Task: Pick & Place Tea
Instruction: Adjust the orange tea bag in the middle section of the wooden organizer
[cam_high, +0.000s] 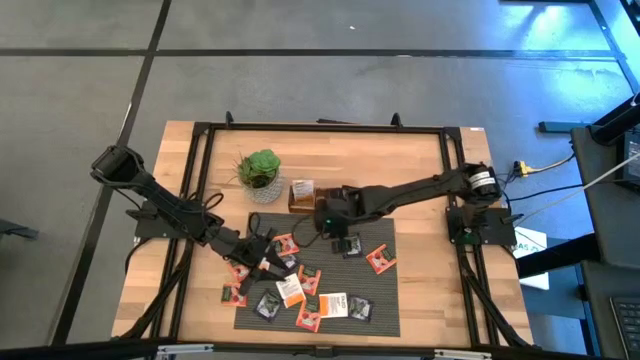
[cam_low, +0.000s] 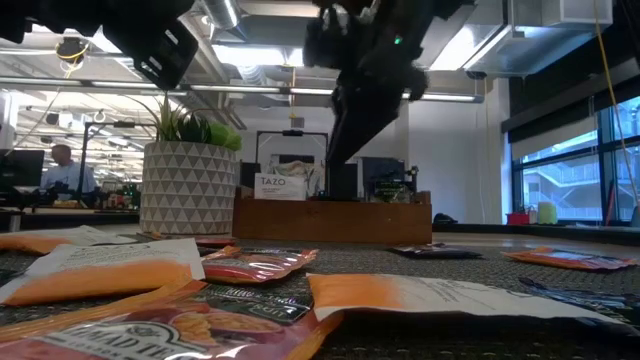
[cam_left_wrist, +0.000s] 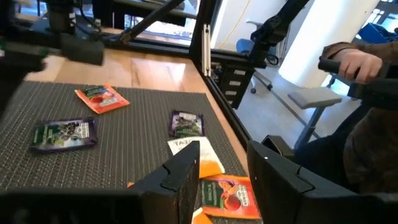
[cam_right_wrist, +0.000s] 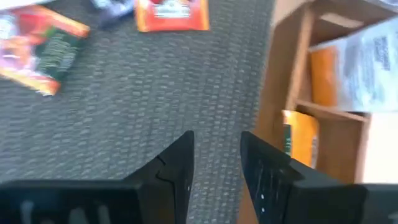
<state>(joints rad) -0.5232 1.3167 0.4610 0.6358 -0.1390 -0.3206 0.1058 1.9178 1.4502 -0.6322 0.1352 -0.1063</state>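
Observation:
Several small tea sachets, orange-red, white and dark, lie flat and scattered on the dark mat (cam_high: 385, 300), e.g. an orange-red one (cam_high: 380, 260) and a white one (cam_high: 334, 303). More sachets (cam_right_wrist: 360, 68) stand in the wooden tray (cam_high: 308, 195). My left gripper (cam_high: 262, 250) hovers open over the pile's left part; in its wrist view (cam_left_wrist: 227, 180) an orange-red sachet (cam_left_wrist: 227, 196) lies under the fingers. My right gripper (cam_high: 335, 222) is open and empty over the mat beside the tray's near edge (cam_right_wrist: 216, 162), nothing between its fingers.
A green plant in a patterned white pot (cam_high: 260, 170) stands left of the tray (cam_low: 330, 220). A black frame (cam_high: 200, 160) borders the table. A person's hand (cam_left_wrist: 351, 62) shows beyond the table; another person (cam_low: 65, 165) sits far off.

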